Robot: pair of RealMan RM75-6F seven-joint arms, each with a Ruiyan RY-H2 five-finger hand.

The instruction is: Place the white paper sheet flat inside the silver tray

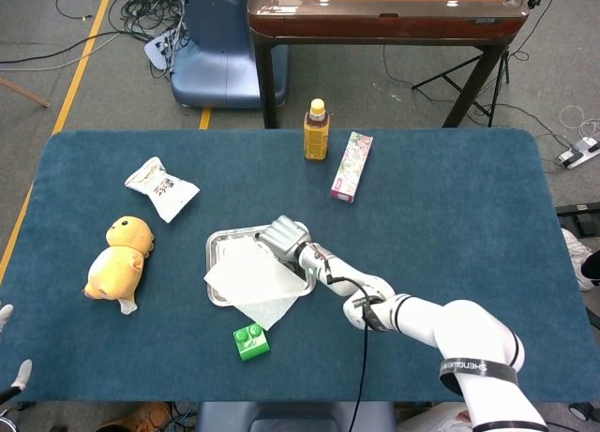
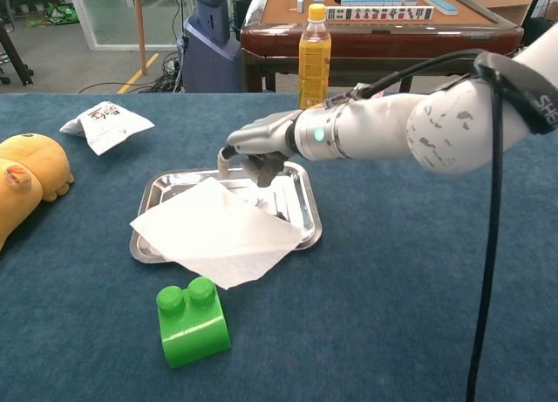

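The white paper sheet [image 1: 251, 276] [image 2: 214, 232] lies skewed over the silver tray [image 1: 218, 245] [image 2: 160, 203] in the middle of the blue table. Its near corner and left corner hang past the tray's front and left rims. My right hand [image 1: 283, 237] [image 2: 255, 156] is over the tray's far side, fingers pointing down and apart beside the sheet's far corner. Of my left hand [image 1: 9, 343] only pale fingertips show at the bottom left edge of the head view, apart and holding nothing, far from the tray.
A green block [image 1: 251, 341] [image 2: 192, 322] sits just in front of the tray. A yellow plush [image 1: 120, 256] [image 2: 26, 180] and a snack bag [image 1: 161, 187] [image 2: 105, 123] lie left. A drink bottle [image 1: 317, 129] [image 2: 315, 57] and pink box [image 1: 352, 166] stand behind.
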